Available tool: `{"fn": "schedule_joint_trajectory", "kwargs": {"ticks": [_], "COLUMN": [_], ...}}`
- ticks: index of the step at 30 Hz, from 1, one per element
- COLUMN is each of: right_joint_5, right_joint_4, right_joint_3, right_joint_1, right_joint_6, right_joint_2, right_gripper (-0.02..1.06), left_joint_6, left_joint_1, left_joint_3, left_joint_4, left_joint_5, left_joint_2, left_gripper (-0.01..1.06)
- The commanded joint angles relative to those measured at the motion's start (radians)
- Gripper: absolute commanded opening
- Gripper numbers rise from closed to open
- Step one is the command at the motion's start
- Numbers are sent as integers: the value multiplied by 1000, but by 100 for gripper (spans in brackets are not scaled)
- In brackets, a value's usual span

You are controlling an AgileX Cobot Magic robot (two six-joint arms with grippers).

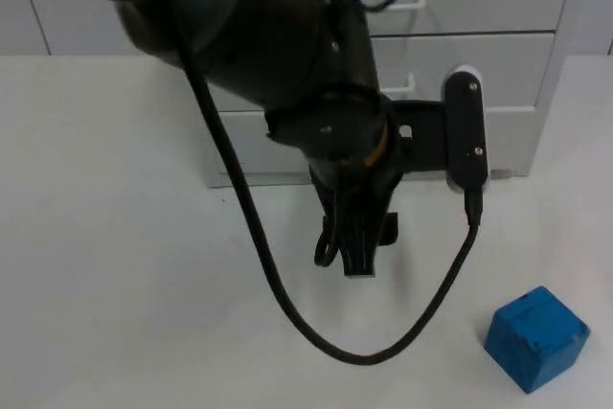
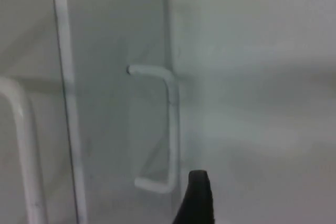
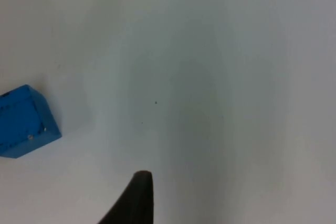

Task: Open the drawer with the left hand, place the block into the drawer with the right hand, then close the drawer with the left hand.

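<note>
A white drawer unit (image 1: 517,93) stands at the back of the table, its drawer fronts flush and small white handles (image 1: 410,83) on them. My left gripper (image 1: 359,248) hangs just in front of the unit's lower part. In the left wrist view a white bar handle (image 2: 170,129) is close, with one black fingertip (image 2: 198,198) just beside its near end and not around it. The blue block (image 1: 536,337) lies on the table at the front right, apart from both grippers. The right wrist view has the blue block (image 3: 23,121) off to the side of a black fingertip (image 3: 137,198).
The left arm's bulky body (image 1: 268,35) covers much of the drawer unit's left side. A second white handle (image 2: 21,145) shows on the neighbouring drawer front. White table top (image 1: 115,237) spreads in front of the unit.
</note>
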Motion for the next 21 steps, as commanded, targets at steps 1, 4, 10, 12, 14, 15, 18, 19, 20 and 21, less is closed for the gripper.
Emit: {"fn": "schedule_joint_trajectory", "kwargs": {"ticks": [1,4,10,12,14,15,18,19,20,21], "right_joint_5": [-5,-5,-5,-1,-1,-1,-1,0,2,8], "right_joint_4": [-6,-6,-6,-6,-6,-6,-6,-6,-6,-6], "right_joint_3": [-6,-6,-6,-6,-6,-6,-6,-6,-6,-6], "right_joint_1": [-6,-6,-6,-6,-6,-6,-6,-6,-6,-6], "right_joint_6": [5,5,5,5,5,7,8,7,7,7], "right_joint_2": [0,0,0,0,0,0,0,0,0,0], "right_gripper": [105,105,105,105,105,105,105,105,105,105], "left_joint_6": [-71,-96,-105,-115,-124,-132,-176,-181,-189,-200], "left_joint_1": [-6,-6,-6,-2,-2,-2,-2,-2,-2,-2], "left_joint_3": [-8,-8,-16,-29,-37,-43,-57,-62,-68,-79], "left_joint_4": [82,110,165,177,177,177,208,216,223,230], "left_joint_5": [-34,-58,-107,-87,-85,-83,-110,-113,-113,-107], "left_joint_2": [6,13,39,62,72,80,93,102,107,120], "left_gripper": [68,68,68,68,68,68,68,68,68,68]}}
